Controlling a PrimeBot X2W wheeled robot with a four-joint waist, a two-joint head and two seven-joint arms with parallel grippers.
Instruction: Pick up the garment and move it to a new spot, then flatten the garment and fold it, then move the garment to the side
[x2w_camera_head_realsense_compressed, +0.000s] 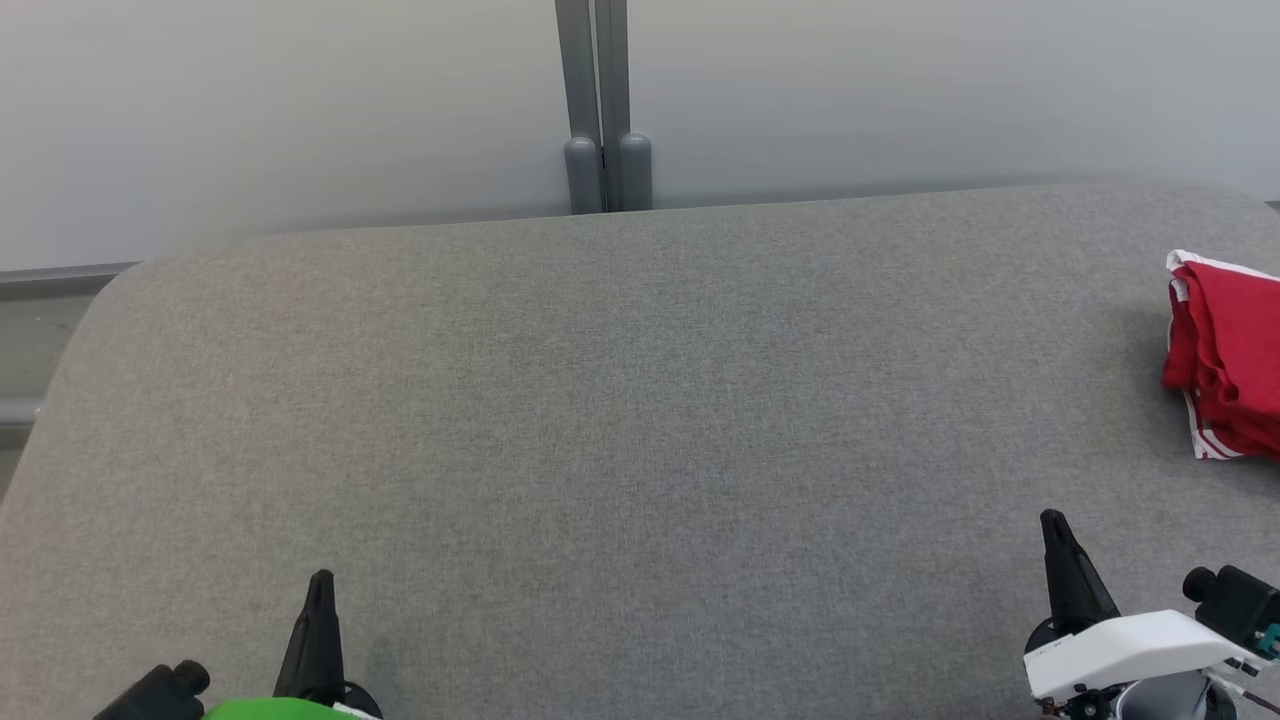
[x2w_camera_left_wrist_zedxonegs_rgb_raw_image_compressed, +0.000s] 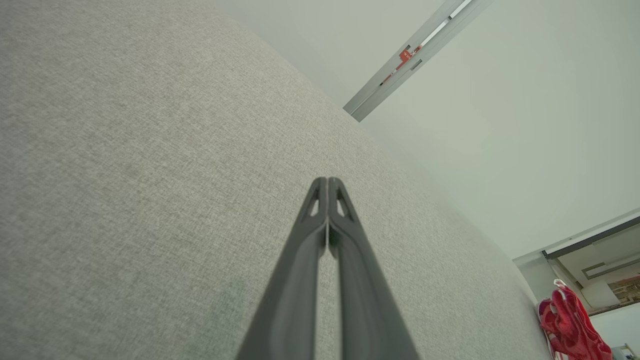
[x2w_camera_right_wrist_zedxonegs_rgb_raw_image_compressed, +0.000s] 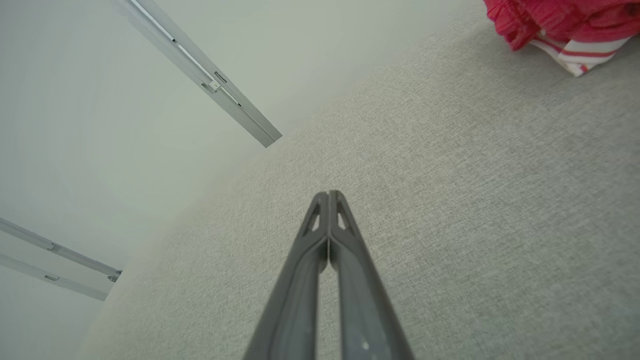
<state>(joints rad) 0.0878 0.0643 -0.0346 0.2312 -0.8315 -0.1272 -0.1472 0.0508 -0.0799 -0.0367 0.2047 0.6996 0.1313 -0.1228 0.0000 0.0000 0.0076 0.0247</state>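
**A:** Where's the garment relative to the arms?

**B:** At the right edge of the worktop, about midway between the near and far edges, and partly cut off by the frame. It's a red bundle with white striped trim showing at its near and far ends. The visible part runs roughly near-to-far along that edge.

**A:** Which arm is nearer?

**B:** The right one, clearly. The right gripper sits by the near edge towards the right corner. The garment lies ahead of it and out to its right, near but apart. In the right wrist view it's at the top right, past the fingertips and off their line. The left gripper is by the near edge on the left side, so nearly the whole worktop lies between it and the garment. In the left wrist view the garment is small, down in the lower right corner.

**A:** Gripper state?

**B:** Both have their fingers pressed together with nothing between them, and both point towards the far edge. Neither touches the cloth.

**A:** Stage?

**B:** Can't settle it. A compact bundle at the side fits a garment that's been folded and parked there. It also fits a heap waiting to be picked up. The layers look bunched rather than crisp, but the frame edge hides too much to be sure.

**A:** What would any reach depend on?

**B:** The offset. For the right arm it's forward and outward to the right edge, not straight ahead.
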